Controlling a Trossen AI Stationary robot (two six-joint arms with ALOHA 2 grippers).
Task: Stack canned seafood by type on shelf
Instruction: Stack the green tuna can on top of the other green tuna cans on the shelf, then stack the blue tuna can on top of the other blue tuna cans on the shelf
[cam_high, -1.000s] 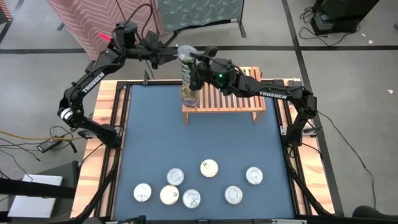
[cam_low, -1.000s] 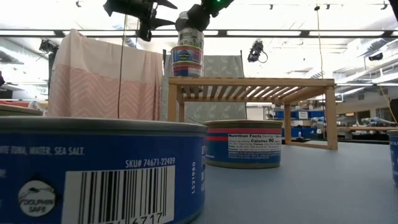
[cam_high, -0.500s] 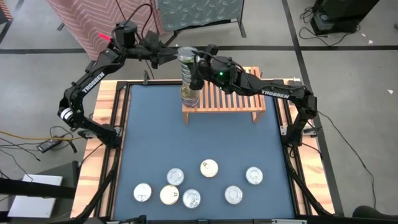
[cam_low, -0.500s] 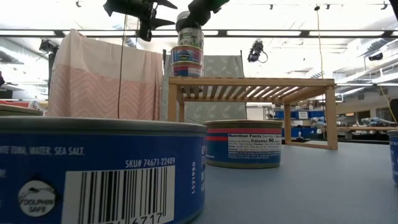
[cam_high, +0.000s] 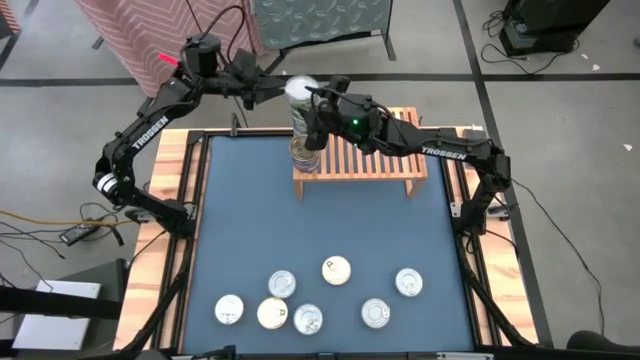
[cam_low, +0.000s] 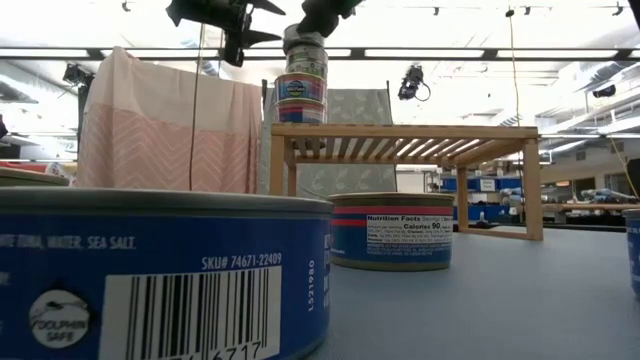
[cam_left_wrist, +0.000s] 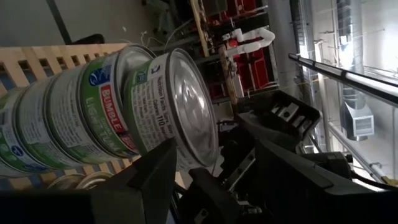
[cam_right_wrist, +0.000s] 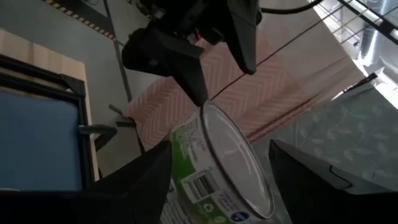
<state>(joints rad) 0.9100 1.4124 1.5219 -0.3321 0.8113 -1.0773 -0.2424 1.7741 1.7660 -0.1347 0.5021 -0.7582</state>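
A blue mat (cam_high: 320, 230) covers the table, with the wooden shelf (cam_high: 365, 158) set at upper centre of the high view. A tall stack of cans (cam_high: 303, 125) stands on the shelf's left end; seven loose tins (cam_high: 336, 269) lie toward the bottom of the frame. The right gripper (cam_high: 312, 105) is seen at the top can (cam_right_wrist: 217, 165), its fingers spread wide to either side and seemingly clear of it. The left gripper (cam_high: 272, 88) is held partly open just beside the stack, gripping nothing. The column looks tall and slightly uneven; a brush from either finger during withdrawal could topple it off the shelf.
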